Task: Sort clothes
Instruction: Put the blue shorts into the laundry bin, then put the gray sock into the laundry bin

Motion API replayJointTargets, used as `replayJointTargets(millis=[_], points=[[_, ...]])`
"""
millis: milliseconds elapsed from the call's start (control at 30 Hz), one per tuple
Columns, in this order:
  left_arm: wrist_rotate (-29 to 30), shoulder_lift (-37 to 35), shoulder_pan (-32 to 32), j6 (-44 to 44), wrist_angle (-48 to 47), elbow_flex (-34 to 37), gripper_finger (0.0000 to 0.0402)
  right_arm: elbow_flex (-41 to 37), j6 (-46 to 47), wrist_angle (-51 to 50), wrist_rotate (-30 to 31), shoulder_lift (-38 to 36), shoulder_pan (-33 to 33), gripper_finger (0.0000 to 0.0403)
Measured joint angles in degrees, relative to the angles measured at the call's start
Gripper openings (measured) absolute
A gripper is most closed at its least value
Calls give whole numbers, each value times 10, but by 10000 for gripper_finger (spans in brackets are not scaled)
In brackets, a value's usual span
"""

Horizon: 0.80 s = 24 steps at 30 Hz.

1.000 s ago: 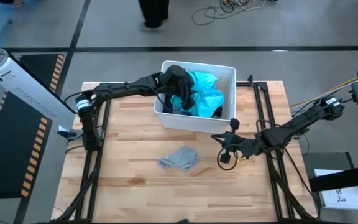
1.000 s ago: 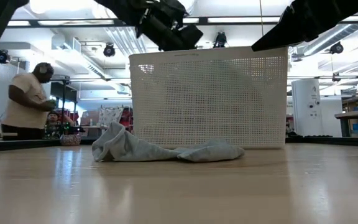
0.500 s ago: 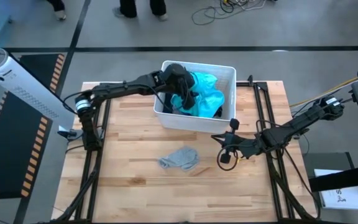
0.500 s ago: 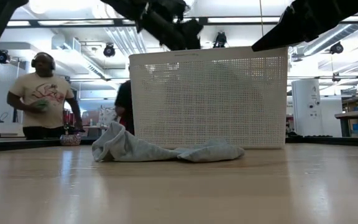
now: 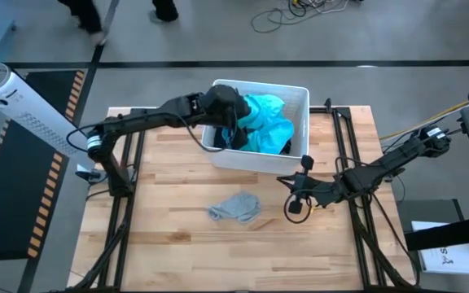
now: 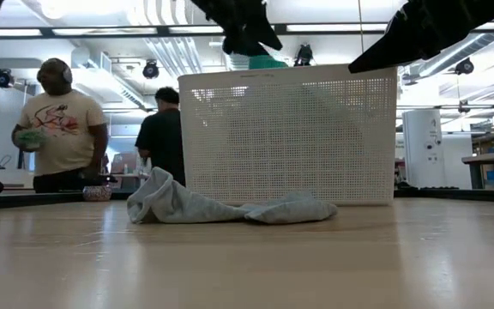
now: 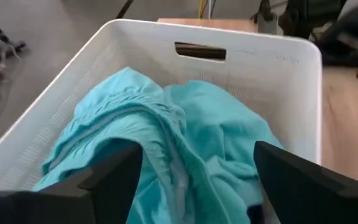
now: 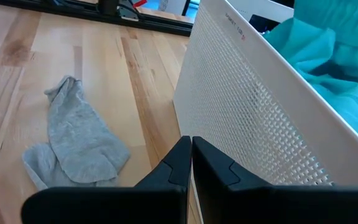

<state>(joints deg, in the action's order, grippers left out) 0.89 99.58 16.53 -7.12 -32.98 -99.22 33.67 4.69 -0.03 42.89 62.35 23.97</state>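
Clothes split between two spots: teal garment (image 7: 185, 149) heaped in white basket (image 5: 299, 102), grey garment (image 5: 236, 207) flat on wooden table (image 5: 161, 195) in front of it. Left arm stretched long from table's left edge, wrist bent down over basket's left half. Left gripper (image 5: 233, 122) poised just above teal fabric, fingers (image 7: 114, 177) spread wide to either side of a raised fold, nothing clamped between them. Dark cloth (image 5: 218, 134) directly beneath, against basket's left wall. Right arm folded low across table's right side, reaching inward. Right gripper (image 8: 191, 155) fully closed, tips pressed together, empty, just beside basket's front wall. Grey garment well to its side, apart from it, untouched.
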Motion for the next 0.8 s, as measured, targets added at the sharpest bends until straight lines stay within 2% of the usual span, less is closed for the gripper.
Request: replayJointTargets(millis=[100, 433, 800], points=[[24, -10, -15, -14, -14, 0, 294, 0, 0, 0, 0, 0, 0, 0], [32, -34, -50, -11, -140, 0, 270, 0, 2, -1, -13, 0, 0, 0], [110, -55, -180, 8, -152, 6, 276, 0, 2, -1, -13, 0, 0, 0]])
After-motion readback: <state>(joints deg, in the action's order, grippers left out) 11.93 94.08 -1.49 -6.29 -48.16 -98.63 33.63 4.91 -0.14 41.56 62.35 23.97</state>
